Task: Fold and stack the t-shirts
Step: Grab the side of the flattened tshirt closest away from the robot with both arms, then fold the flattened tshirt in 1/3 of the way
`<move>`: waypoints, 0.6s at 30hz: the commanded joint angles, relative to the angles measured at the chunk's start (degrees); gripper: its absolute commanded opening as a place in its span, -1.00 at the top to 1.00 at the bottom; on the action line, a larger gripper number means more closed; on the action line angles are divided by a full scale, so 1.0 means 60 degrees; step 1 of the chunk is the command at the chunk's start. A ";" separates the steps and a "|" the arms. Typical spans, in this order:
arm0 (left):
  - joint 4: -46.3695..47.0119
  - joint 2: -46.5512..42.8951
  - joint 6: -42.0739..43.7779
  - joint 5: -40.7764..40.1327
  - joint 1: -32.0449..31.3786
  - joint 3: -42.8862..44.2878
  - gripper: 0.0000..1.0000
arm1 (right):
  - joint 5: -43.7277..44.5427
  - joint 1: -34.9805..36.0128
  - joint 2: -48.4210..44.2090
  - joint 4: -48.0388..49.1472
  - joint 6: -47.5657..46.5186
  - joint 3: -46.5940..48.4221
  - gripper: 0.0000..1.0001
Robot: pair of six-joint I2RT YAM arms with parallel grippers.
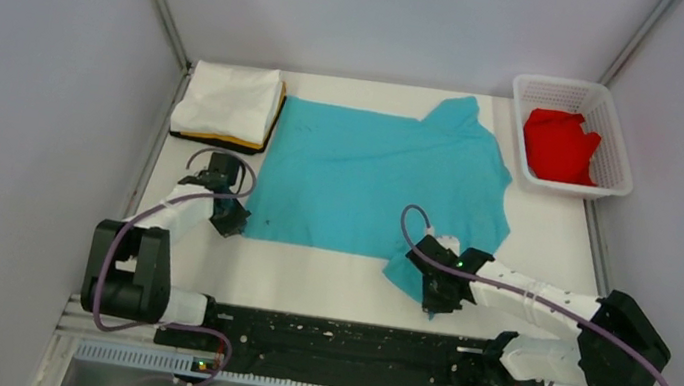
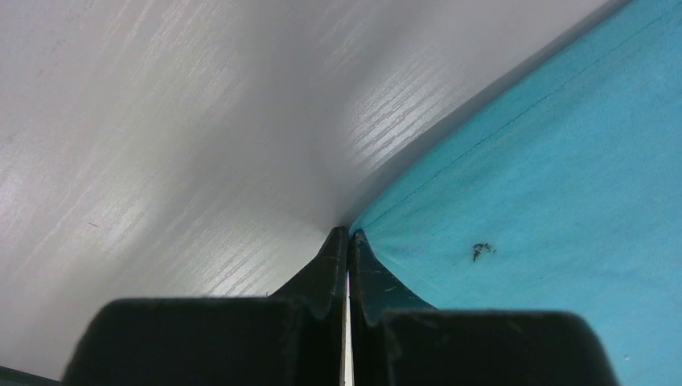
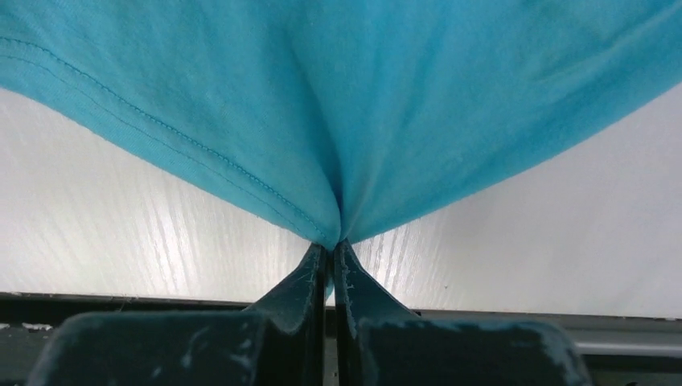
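**Turquoise t-shirt [image 1: 370,177] held at its two near corners**

It lies spread flat across the middle of the worktop [image 1: 325,287], with one sleeve reaching toward the far edge. My left pincer [image 1: 225,220] is closed on its near-left corner, low against the worktop. My right pincer [image 1: 435,292] is clamped on the near-right corner, where the cloth gathers into a peak at my fingertips.

I judge it light, thin and limp. It will sag and crease wherever nothing holds it, so the stitched hems and corners are the places to grip, both at once, with the edge kept taut between them.

At the far left a white t-shirt [image 1: 228,101] sits folded on an orange-yellow t-shirt [image 1: 259,145] and a black one, just beside the turquoise cloth. At the far right a red t-shirt [image 1: 559,145] lies crumpled in a white basket [image 1: 556,82].

I count five shirts, one of each colour, one basket and two pincers.
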 commanded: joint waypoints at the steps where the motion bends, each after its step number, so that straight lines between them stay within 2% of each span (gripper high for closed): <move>1: -0.0546 -0.0574 -0.0200 -0.0079 -0.0023 -0.0222 1.00 | -0.0314 0.0430 -0.0920 -0.0970 0.0960 -0.0430 1.00; 8: -0.1705 -0.2250 -0.0595 -0.0280 -0.0023 -0.0821 1.00 | -0.1407 0.0984 -0.2851 -0.4217 0.2204 0.0616 1.00; 13: -0.2023 -0.3394 -0.0768 0.0186 -0.0023 -0.1353 1.00 | -0.1550 0.1141 -0.3293 -0.4681 0.2218 0.0765 1.00; 18: -0.1561 -0.3637 -0.0816 0.1045 -0.0023 -0.1259 1.00 | -0.0449 0.0844 -0.3101 -0.4331 0.1887 0.1510 1.00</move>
